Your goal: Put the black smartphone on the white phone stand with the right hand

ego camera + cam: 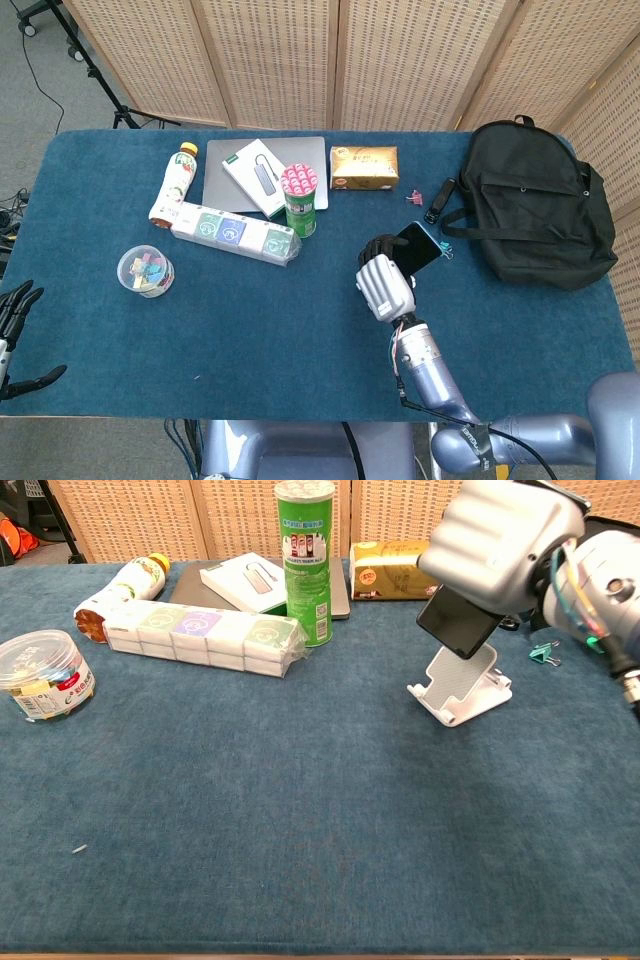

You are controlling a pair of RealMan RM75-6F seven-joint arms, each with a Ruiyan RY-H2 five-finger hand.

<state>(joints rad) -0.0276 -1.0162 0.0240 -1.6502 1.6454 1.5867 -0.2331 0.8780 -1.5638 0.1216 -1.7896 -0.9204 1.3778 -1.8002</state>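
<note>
My right hand [385, 284] [498, 542] holds the black smartphone [417, 246] [458, 622] tilted, just above the white phone stand [460, 683]. In the chest view the phone's lower edge hangs over the stand's back plate; whether they touch I cannot tell. In the head view the hand covers the stand. My left hand [14, 322] shows at the table's left edge, off the table, fingers spread and holding nothing.
A green can [300, 199] [309, 557], a row of boxed packs [236, 232] [205, 637], a bottle [173, 182], a clip jar [146, 271] [45, 675], a laptop with a white box [264, 172], a gold box [364, 167], binder clips [544, 653] and a black backpack [537, 200] share the blue table.
</note>
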